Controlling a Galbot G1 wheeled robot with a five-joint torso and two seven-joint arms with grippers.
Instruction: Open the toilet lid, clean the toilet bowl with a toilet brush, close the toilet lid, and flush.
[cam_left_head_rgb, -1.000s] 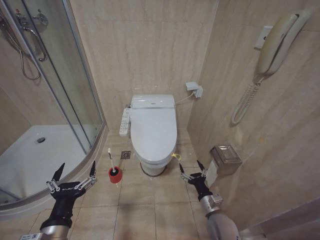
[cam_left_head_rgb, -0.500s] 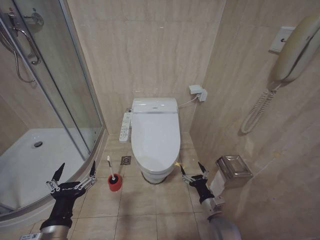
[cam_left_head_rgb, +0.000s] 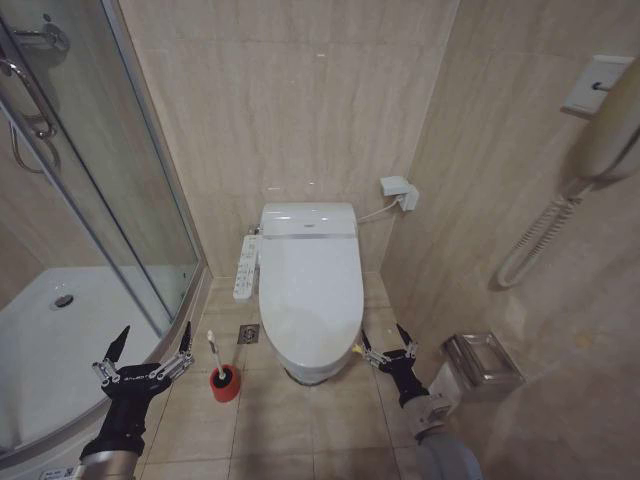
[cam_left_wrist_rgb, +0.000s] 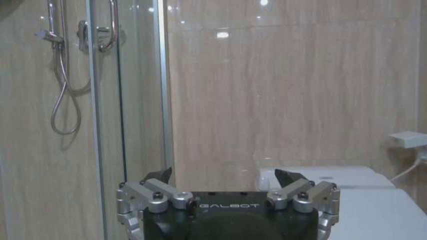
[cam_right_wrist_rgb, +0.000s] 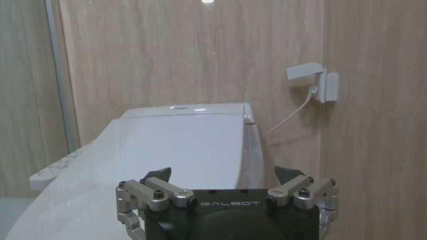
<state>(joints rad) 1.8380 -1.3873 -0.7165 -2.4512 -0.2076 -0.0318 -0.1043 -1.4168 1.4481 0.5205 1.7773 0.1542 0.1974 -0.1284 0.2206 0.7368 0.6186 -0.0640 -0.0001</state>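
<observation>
The white toilet lid (cam_left_head_rgb: 310, 295) lies shut over the toilet bowl (cam_left_head_rgb: 312, 372), hiding the basin; a yellow strap (cam_left_head_rgb: 357, 349) pokes out at its front right edge. The toilet brush (cam_left_head_rgb: 214, 354) stands with its white handle up in a red holder cup (cam_left_head_rgb: 224, 383) on the floor left of the toilet. My left gripper (cam_left_head_rgb: 145, 349) hovers open, left of the brush. My right gripper (cam_left_head_rgb: 389, 343) is open, just right of the bowl's front beside the strap. The lid (cam_right_wrist_rgb: 160, 150) stretches ahead in the right wrist view, where the right gripper (cam_right_wrist_rgb: 223, 175) is open; the left gripper (cam_left_wrist_rgb: 223, 175) is open too.
A glass shower enclosure (cam_left_head_rgb: 110, 210) with a raised white tray (cam_left_head_rgb: 60, 340) takes the left side. A side control panel (cam_left_head_rgb: 243, 267) juts from the toilet's left. On the right wall hang a phone handset (cam_left_head_rgb: 610, 130) and a metal paper holder (cam_left_head_rgb: 482, 360). Tiled floor (cam_left_head_rgb: 300, 430) lies in front.
The whole picture has shifted: the toilet looks larger and nearer and the phone has slid toward the right edge, so the camera moved forward. Both grippers stay open in much the same pose.
</observation>
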